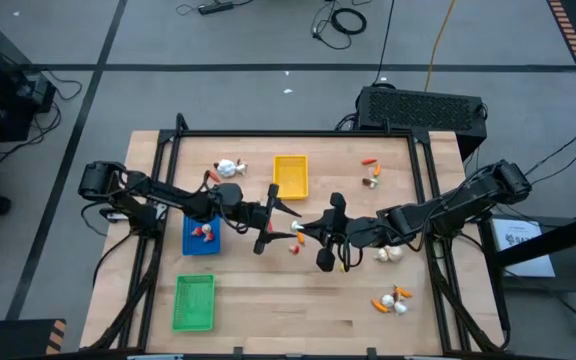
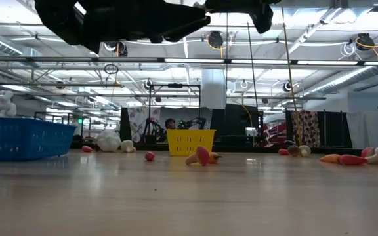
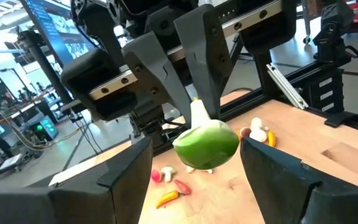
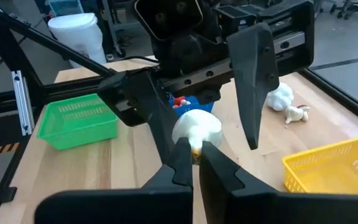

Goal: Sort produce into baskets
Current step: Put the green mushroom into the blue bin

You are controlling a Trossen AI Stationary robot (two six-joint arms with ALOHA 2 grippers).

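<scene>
Both grippers meet mid-table, above tabletop centre. Right gripper (image 4: pixel 194 163) fingers pinched together on stem of green-and-white vegetable piece (image 3: pixel 205 142). Left gripper (image 3: pixel 194 177) fingers spread wide either side of piece, not touching. Yellow tray (image 1: pixel 290 175) near far edge, blue tray (image 1: pixel 201 237) left of centre, green tray (image 1: pixel 194 302) near front-left corner.

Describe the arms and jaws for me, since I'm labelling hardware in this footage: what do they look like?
Both arms are dark, jointed and slim, with black cables trailing near their bases. The left gripper has flat, tapering black blades on a silver rail. The right gripper is built alike, its blades mounted under a metal rail with screw heads. No markings are legible.
</scene>
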